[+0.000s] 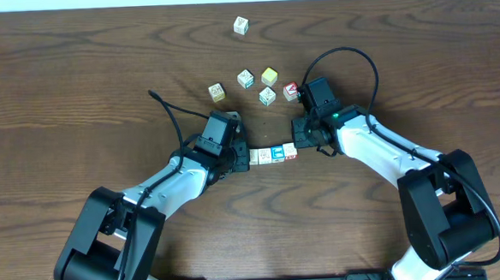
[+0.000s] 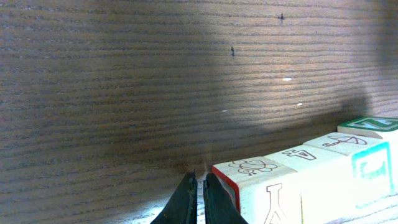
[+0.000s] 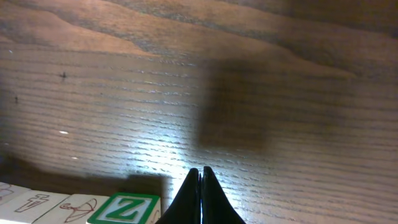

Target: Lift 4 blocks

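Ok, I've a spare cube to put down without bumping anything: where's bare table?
Free: the wide stretch of table left of the loose blocks, and the far right corner beyond the cable. Crowded: the middle, from the loose blocks down to the row of blocks.

yellow cube [image 1: 269, 75], prob. red cube [image 1: 290, 91], wood tbl [image 1: 66, 72]

Overhead: even diffuse light, picture sharp, only faint soft shadows cast. Left wrist: table [image 2: 155, 74] lit in bright patch ahead and right of fingers [image 2: 185, 202]; dimmer band seen to left, dark shadow far right beyond blocks [image 2: 280, 186]; fingers themselves blurred, underexposed. Right wrist: glare streak shown ahead-left of fingers [image 3: 189, 199], broad dark shadow ahead-right; blocks beside fingers slightly soft, cut by frame edge.
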Tool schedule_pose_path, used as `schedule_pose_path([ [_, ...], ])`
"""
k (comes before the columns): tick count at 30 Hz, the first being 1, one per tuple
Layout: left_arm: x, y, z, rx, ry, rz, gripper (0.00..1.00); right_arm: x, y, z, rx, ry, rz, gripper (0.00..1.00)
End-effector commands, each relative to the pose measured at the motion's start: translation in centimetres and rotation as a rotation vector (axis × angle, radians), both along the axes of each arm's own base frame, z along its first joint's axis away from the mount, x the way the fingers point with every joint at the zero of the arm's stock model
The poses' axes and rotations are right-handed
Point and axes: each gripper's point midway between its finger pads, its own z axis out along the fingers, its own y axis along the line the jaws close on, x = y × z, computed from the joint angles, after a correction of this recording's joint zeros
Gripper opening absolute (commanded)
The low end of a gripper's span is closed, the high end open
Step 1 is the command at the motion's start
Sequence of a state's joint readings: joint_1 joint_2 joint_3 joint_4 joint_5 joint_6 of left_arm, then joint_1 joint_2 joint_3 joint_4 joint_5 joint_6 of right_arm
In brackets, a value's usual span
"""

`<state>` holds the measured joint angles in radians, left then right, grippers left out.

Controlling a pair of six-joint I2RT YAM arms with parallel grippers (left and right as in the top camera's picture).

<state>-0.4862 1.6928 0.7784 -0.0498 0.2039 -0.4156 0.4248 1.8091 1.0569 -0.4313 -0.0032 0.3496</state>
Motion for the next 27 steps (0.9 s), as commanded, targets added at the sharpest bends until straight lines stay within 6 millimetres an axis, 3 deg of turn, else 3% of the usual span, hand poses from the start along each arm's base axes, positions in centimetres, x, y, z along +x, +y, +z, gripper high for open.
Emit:
schedule_pose_path([
  [1, 0.4, -0.3, 0.3, -0.005, -0.005, 0.001, 0.07, -0.1, -0.4, -0.4, -0.01, 0.012, -0.025, 0.01],
  [6, 0.4, -0.2, 0.3, -0.005, -0.005, 0.001, 0.07, -0.3, -0.2, -0.4, 0.002, 0.022, -0.019, 0.01],
  [10, 0.5, -0.3, 0.3, -0.005, -0.006, 0.001, 0.07, 0.7, 0.1, 0.0, 0.018, -0.02, -0.019, 0.01],
  [14, 0.5, -0.3, 0.4, -0.006, -0.008, 0.001, 0.07, 1.5, 1.7, 0.7, 0.094, -0.053, 0.014, 0.01],
  [27, 0.6, -0.2, 0.4, -0.003, -0.014, 0.004, 0.07, 0.0, 3.7, 0.6, 0.164, 0.001, 0.066, 0.01],
])
